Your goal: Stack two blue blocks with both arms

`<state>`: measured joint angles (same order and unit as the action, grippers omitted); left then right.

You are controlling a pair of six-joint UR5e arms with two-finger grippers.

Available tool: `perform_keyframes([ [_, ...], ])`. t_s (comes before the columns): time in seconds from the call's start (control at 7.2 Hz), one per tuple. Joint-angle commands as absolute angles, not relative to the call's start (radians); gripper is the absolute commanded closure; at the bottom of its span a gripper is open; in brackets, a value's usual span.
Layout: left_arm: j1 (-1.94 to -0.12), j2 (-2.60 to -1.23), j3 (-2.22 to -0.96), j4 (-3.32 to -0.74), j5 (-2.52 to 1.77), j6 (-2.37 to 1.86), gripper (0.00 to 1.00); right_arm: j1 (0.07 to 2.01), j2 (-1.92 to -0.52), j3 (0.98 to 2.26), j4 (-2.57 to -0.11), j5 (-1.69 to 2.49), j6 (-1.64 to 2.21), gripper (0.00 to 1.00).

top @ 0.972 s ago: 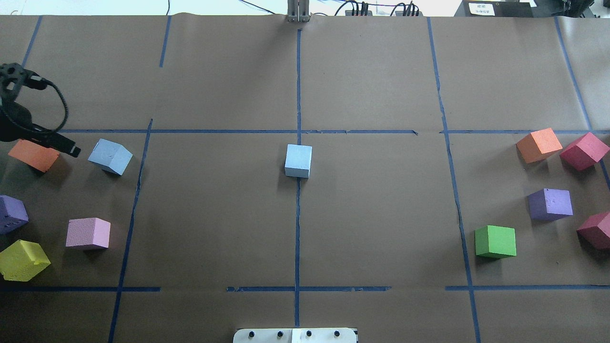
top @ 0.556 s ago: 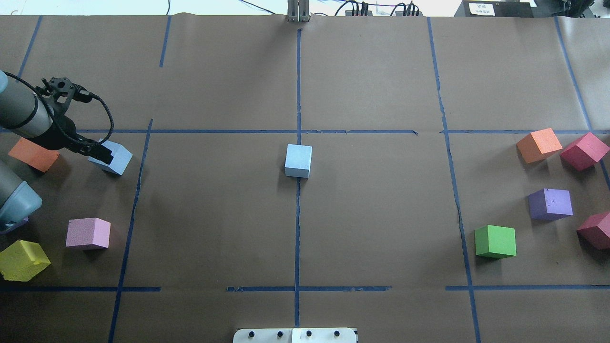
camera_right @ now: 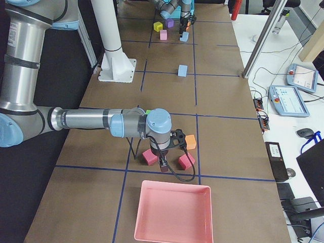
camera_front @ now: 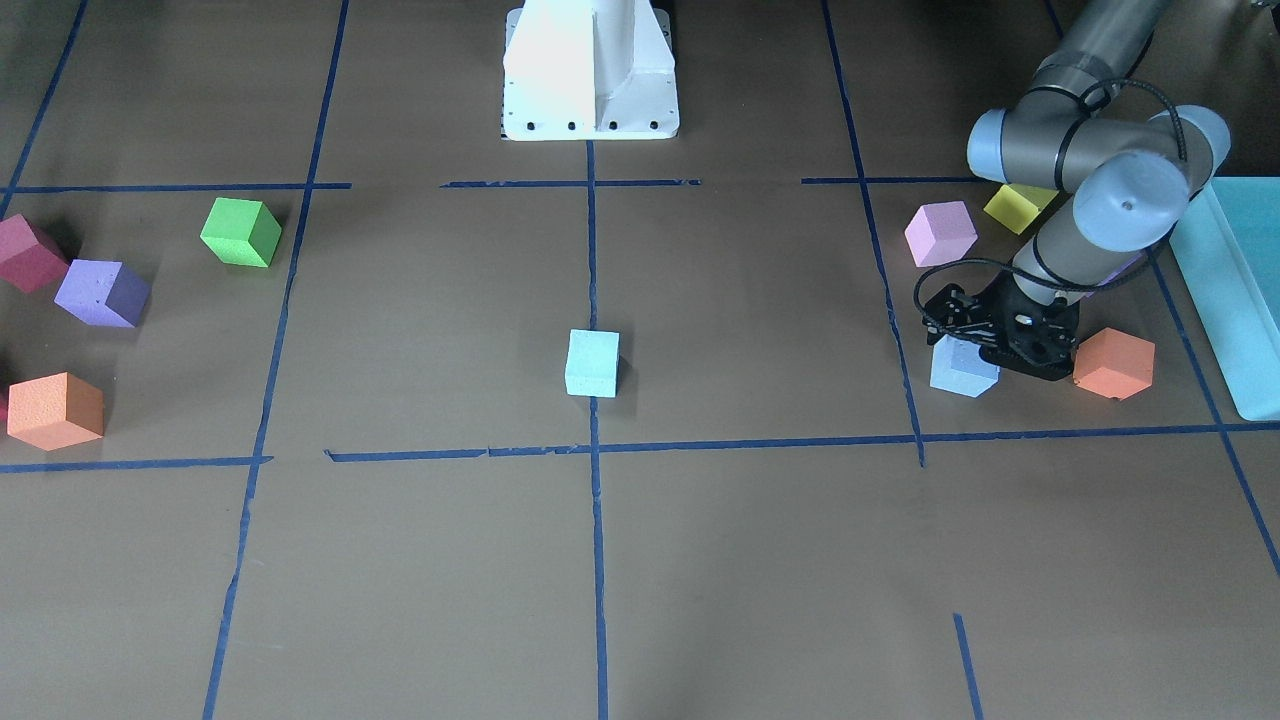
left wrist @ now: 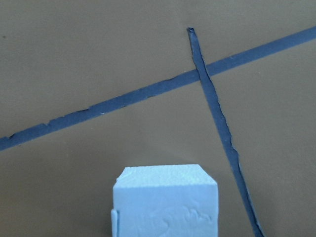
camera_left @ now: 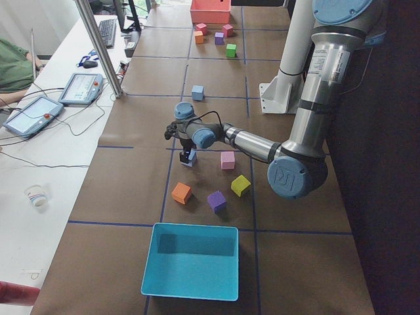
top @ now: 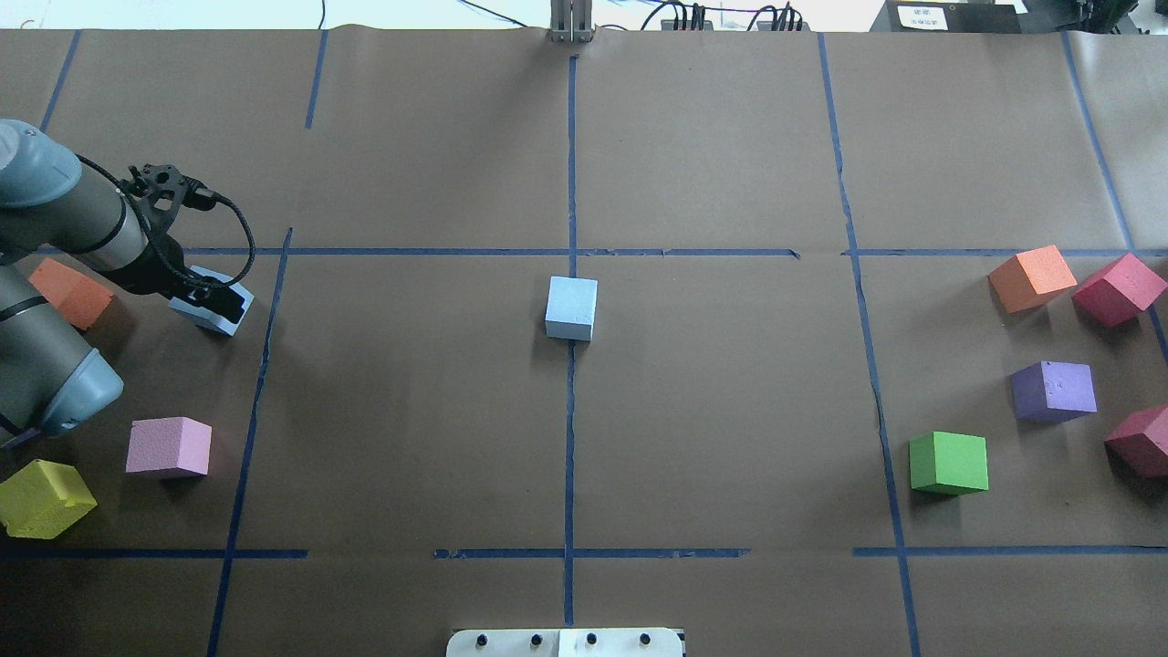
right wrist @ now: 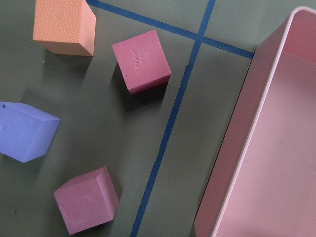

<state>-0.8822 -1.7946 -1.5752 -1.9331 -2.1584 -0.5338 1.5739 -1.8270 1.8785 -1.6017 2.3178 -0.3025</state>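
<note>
One pale blue block sits at the table's centre on the tape line, just off the cross, also in the front view. The other blue block lies at the left, partly covered by my left gripper, which hangs right over it and looks open. The front view shows the gripper at this block's top. The left wrist view shows the block close below, no fingers in view. My right gripper shows only in the right side view, high above two crimson blocks; I cannot tell its state.
Orange, pink and yellow blocks lie around the left arm. A turquoise box stands beyond them. Orange, crimson, purple and green blocks lie at the right, beside a pink tray.
My left arm has swung in to the right. Its gripper moved from beside the orange block to over the left blue block. The blocks have not moved.
</note>
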Motion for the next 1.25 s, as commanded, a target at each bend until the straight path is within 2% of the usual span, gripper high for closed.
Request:
perform_keyframes([
  [0.0, -0.877, -1.809, -1.528, -1.959, -2.158, -0.531, 0.07, 1.574, -1.827, 1.878, -1.601, 2.318, -0.304, 0.00],
  [0.14, -0.877, -1.810, -1.528, -1.959, -2.158, -0.532, 0.42, 1.574, -1.827, 1.878, -1.601, 2.318, -0.304, 0.00],
  [0.28, -0.877, -1.810, -1.537, -1.959, -2.158, -0.532, 0.50, 1.574, -1.827, 1.878, -1.601, 2.318, -0.304, 0.00],
  [0.69, -0.885, -1.879, -1.633, -1.865, -2.160, -0.575, 0.53, 1.574, -1.828, 1.878, -1.601, 2.318, -0.304, 0.00],
  [0.97, -0.871, -2.093, -1.663, -1.621, -2.155, -0.719, 0.53, 1.574, -1.829, 1.878, -1.600, 2.318, -0.304, 0.00],
  [1.11, -0.821, -2.171, -1.642, -1.603, -2.154, -0.820, 0.53, 1.574, -1.829, 1.879, -1.601, 2.318, -0.304, 0.00],
])
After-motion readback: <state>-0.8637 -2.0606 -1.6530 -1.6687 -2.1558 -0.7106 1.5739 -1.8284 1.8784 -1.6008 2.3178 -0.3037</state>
